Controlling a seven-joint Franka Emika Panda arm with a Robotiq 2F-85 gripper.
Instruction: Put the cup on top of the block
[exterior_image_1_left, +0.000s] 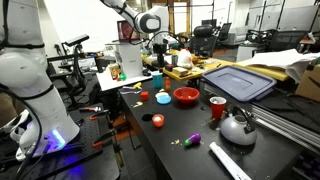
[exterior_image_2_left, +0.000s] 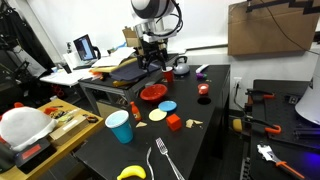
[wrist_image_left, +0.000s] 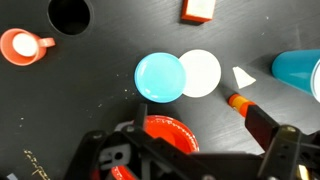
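The small orange-red cup (wrist_image_left: 22, 45) with a pale inside stands upright on the black table, at the upper left of the wrist view. It also shows in both exterior views (exterior_image_1_left: 157, 120) (exterior_image_2_left: 204, 89). The small red block (wrist_image_left: 198, 10) lies at the top edge of the wrist view, apart from the cup, and shows in both exterior views (exterior_image_1_left: 143, 96) (exterior_image_2_left: 174, 122). My gripper (wrist_image_left: 190, 150) is open and empty. It (exterior_image_1_left: 158, 48) (exterior_image_2_left: 152, 55) hangs high above the table over the red bowl (wrist_image_left: 165, 135), away from both cup and block.
A light blue disc (wrist_image_left: 159, 77) and a white disc (wrist_image_left: 200, 73) lie side by side between bowl and block. A light blue cup (wrist_image_left: 300, 70) and an small orange sauce bottle are at the right. A red mug (exterior_image_1_left: 217, 107) and a kettle (exterior_image_1_left: 237, 127) stand nearby.
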